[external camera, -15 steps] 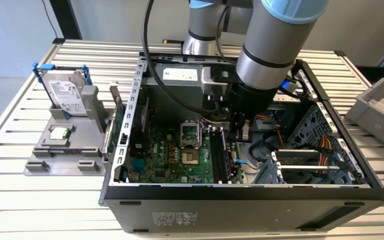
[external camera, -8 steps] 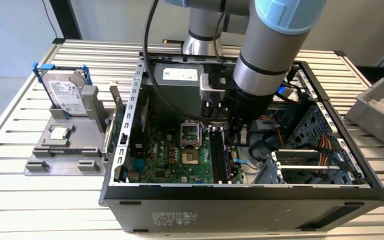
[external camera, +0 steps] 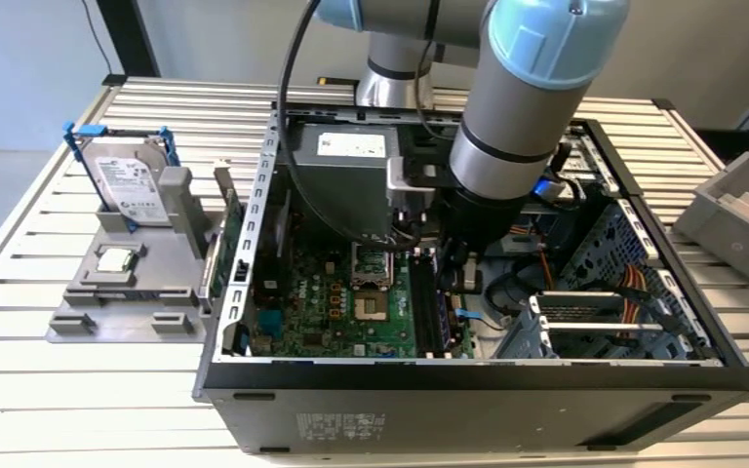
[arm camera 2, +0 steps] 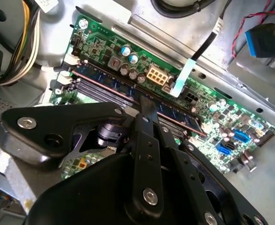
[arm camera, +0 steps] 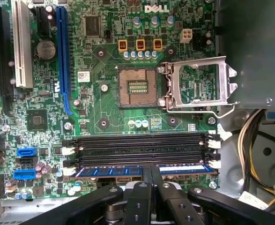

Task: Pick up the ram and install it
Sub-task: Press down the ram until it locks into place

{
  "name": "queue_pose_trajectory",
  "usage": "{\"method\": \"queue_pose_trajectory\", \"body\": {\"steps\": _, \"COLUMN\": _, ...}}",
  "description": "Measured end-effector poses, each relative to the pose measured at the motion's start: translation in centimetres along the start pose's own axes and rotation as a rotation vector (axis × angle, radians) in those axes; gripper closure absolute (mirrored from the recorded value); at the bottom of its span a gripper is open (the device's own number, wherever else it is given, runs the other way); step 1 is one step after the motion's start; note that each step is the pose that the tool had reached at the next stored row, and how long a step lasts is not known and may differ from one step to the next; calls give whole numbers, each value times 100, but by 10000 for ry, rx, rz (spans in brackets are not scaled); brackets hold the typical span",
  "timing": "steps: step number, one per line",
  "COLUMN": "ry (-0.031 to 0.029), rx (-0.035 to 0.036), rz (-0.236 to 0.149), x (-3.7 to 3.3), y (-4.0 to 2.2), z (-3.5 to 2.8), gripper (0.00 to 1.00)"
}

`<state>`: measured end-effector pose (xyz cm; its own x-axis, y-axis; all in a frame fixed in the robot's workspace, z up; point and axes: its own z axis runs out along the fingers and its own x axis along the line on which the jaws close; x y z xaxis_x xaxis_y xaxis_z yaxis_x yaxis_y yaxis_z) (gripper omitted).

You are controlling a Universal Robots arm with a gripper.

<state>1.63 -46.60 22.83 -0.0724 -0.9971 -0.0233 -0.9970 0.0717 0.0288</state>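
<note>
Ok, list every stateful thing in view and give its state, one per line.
ram: lying along the outermost memory slot, shut gripper fingers at its middle, not holding it
gripper: shut, at the ram, down inside the case
other memory slots: empty
processor socket: empty, its retention frame swung open
computer case: side panel off, interior exposed
hard drive: standing upright in the grey holder

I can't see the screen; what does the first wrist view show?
The gripper is closed, with its fingertips at the ram, which stands in the memory slot nearest the camera on a green motherboard. Three slots beside it are empty, and the processor socket lies open.
</note>
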Motion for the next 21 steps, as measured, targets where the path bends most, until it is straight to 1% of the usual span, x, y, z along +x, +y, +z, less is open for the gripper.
{"method": "queue_pose_trajectory", "body": {"steps": 2, "ry": 2, "rx": -1, "rz": -1, "x": 1, "y": -1, "z": 36, "gripper": 100}}
{"method": "queue_pose_trajectory", "body": {"steps": 4, "ry": 17, "rx": -4, "rz": -3, "x": 3, "y": -2, "z": 65, "gripper": 100}}
{"method": "queue_pose_trajectory", "body": {"steps": 6, "ry": 16, "rx": -3, "rz": -3, "x": 4, "y": -3, "z": 102, "gripper": 100}}
{"method": "queue_pose_trajectory", "body": {"steps": 7, "ry": 20, "rx": -3, "rz": -1, "x": 3, "y": -3, "z": 97, "gripper": 100}}
{"method": "queue_pose_trajectory", "body": {"steps": 8, "ry": -7, "rx": 3, "rz": 0, "x": -1, "y": -2, "z": 63, "gripper": 100}}
{"method": "queue_pose_trajectory", "body": {"steps": 9, "ry": -20, "rx": 4, "rz": -1, "x": -4, "y": -1, "z": 25, "gripper": 100}}
{"method": "queue_pose_trajectory", "body": {"steps": 10, "ry": -3, "rx": 0, "rz": -1, "x": -2, "y": 1, "z": -26, "gripper": 100}}
{"method": "queue_pose_trajectory", "body": {"steps": 18, "ry": 0, "rx": 0, "rz": -2, "x": -9, "y": 11, "z": -391, "gripper": 100}}
{"method": "queue_pose_trajectory", "body": {"steps": 19, "ry": -1, "rx": 0, "rz": -2, "x": -10, "y": 13, "z": -432, "gripper": 100}}
{"method": "queue_pose_trajectory", "body": {"steps": 21, "ry": 1, "rx": 0, "rz": -2, "x": -12, "y": 14, "z": -490, "gripper": 100}}
